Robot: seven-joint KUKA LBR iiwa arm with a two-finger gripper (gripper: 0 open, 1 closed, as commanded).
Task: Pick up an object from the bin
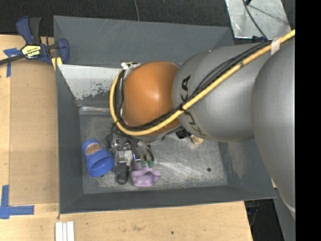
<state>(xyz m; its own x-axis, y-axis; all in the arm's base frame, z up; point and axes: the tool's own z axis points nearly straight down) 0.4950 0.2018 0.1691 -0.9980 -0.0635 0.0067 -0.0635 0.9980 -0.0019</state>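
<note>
My gripper (pixel 124 160) hangs low over the bin's front left part, under the arm's wrist. A blue plastic cup (pixel 98 158) lies on its side just left of the gripper, close to it or touching it. Directly to the right of the gripper's lower end, a small lilac lumpy toy (pixel 145 176) rests on the bin floor near the front wall. I cannot make out anything held in the gripper.
A small beige thing (pixel 195 140) peeks out from under the arm near the bin's middle. The arm covers the bin's back and right parts. Bare floor shows at the front right.
</note>
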